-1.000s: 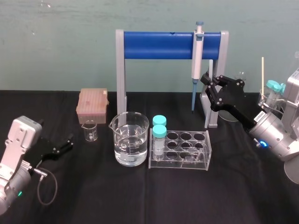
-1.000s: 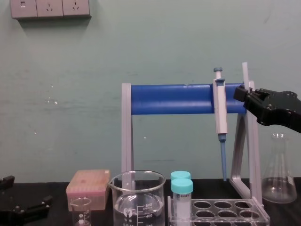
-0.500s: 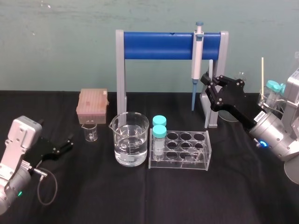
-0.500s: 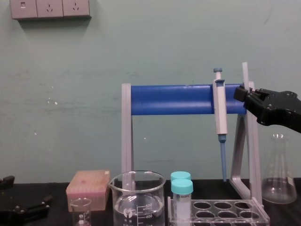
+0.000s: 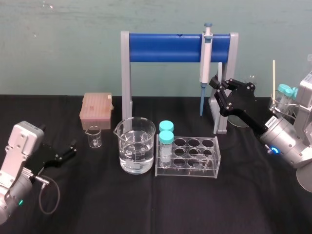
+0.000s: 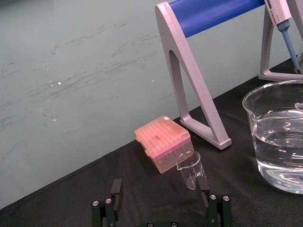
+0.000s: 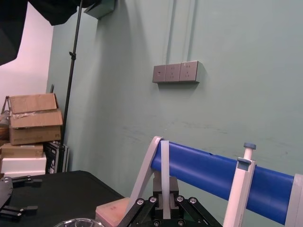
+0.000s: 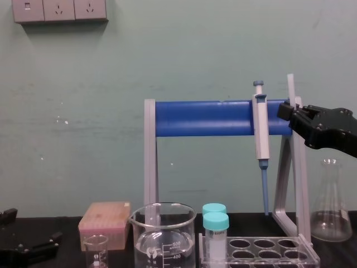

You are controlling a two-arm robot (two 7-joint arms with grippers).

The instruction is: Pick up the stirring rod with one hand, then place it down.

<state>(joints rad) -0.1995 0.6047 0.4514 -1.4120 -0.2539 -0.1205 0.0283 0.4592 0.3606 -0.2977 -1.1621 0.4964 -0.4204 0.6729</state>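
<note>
Fingers [image 5: 225,97] of our right gripper [image 5: 218,87] pinch the stirring rod [image 5: 220,68], one on each side. In the right wrist view the pale rod runs straight up between them. We hold it upright, gripped toward its upper part, with a short length standing above the fingers. It is just beside the right leg of the blue-barred stand [image 5: 165,47] and near the hanging pipette [image 5: 206,56], but apart from it. Lower down, the rod lines up with that grey leg, so we cannot tell whether its foot is clear of the bench [image 5: 146,204].

We judge that the upright hold suits a thin glass rod. It keeps the rod's length away from the pipette and the glassware in front, and lets it go down end first or be tipped flat. The pick-up looks done to us, and the setting down remains.

Our left gripper [image 5: 72,148] lies low at the left of the bench, well apart from the work, its fingers spread and holding nothing. The task asks for one hand only.

A black cloth covers the bench. On it, in front of the stand or to its left, are a big beaker [image 5: 137,151] of water, a small beaker [image 5: 94,136], a pink box [image 5: 97,107] and a clear tube rack [image 5: 195,156] with two teal-capped tubes [image 5: 166,134]. A flask [image 8: 330,206] stands at the right.

Behind everything is a pale green wall [image 8: 83,111] with sockets [image 8: 58,10]. Cardboard boxes [image 7: 31,118] are stacked off to one side of the room.
</note>
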